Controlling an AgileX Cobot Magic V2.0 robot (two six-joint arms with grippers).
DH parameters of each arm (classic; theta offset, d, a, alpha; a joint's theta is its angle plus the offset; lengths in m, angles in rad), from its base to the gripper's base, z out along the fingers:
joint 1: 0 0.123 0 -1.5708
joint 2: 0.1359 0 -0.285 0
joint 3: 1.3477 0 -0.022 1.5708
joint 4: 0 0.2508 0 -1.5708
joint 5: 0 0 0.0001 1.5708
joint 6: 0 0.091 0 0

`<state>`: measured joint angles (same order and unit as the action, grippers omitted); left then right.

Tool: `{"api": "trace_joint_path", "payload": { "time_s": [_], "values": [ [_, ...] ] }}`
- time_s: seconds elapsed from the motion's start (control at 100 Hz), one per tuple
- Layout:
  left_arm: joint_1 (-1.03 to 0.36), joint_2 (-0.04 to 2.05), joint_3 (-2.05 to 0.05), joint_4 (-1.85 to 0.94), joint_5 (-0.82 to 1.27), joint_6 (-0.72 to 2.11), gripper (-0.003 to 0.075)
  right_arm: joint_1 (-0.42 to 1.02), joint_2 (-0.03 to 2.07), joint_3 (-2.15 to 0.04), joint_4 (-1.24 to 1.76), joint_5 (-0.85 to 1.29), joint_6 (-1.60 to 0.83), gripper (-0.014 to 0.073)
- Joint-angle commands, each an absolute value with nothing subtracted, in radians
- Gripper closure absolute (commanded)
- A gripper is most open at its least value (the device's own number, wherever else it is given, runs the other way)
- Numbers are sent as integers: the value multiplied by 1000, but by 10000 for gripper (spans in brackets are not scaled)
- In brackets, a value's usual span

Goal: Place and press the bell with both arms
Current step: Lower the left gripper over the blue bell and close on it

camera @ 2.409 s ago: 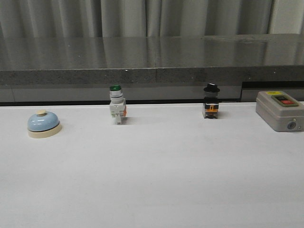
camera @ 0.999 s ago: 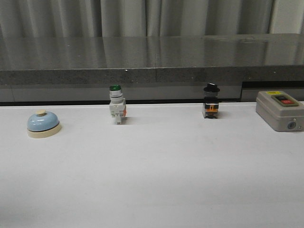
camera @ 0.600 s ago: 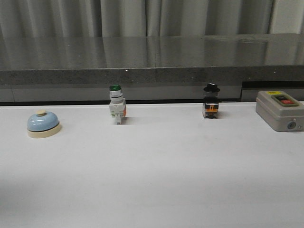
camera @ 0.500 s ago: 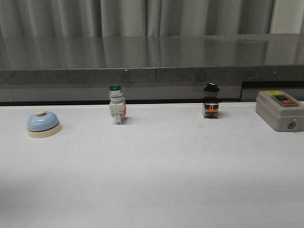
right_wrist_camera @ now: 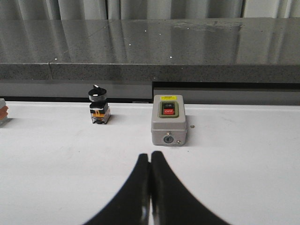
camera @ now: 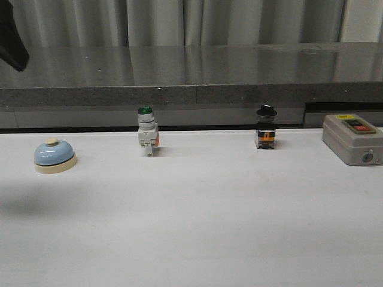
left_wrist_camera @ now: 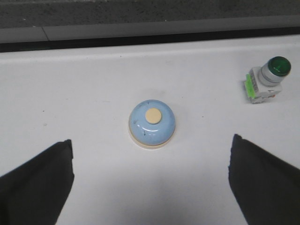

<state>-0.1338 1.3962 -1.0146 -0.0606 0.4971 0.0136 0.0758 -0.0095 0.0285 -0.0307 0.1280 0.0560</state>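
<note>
The light-blue bell (camera: 54, 156) with its cream base and button stands on the white table at the far left. In the left wrist view the bell (left_wrist_camera: 152, 123) lies ahead, between the fingers. My left gripper (left_wrist_camera: 151, 161) is open, its two fingers spread wide to either side, high above the bell and not touching it. A dark piece of the left arm (camera: 12, 39) shows at the front view's upper left corner. My right gripper (right_wrist_camera: 150, 157) is shut and empty, well above the table's right part. It is out of the front view.
A green-capped white switch (camera: 147, 136) and a black-knobbed switch (camera: 266, 129) stand near the table's back edge. A grey box with red and green buttons (camera: 352, 139) sits at the far right, just ahead of my right gripper (right_wrist_camera: 168, 119). A dark raised ledge (camera: 191, 84) runs behind the table.
The left arm has come into the front view at the upper left corner. Its shadow now lies on the table in front of the bell. The bell and switches have not moved.
</note>
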Motion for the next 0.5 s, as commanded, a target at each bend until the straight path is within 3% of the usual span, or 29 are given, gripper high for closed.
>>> {"api": "trace_joint_path", "payload": {
  "time_s": [0.0,0.49],
  "values": [
    [-142,1460,-1099,-65,434,13,80,69,-30,12,-39,38,47,654],
    [-172,1764,-1300,-64,436,13,80,69,-30,12,-39,38,47,654]
  ]
}}
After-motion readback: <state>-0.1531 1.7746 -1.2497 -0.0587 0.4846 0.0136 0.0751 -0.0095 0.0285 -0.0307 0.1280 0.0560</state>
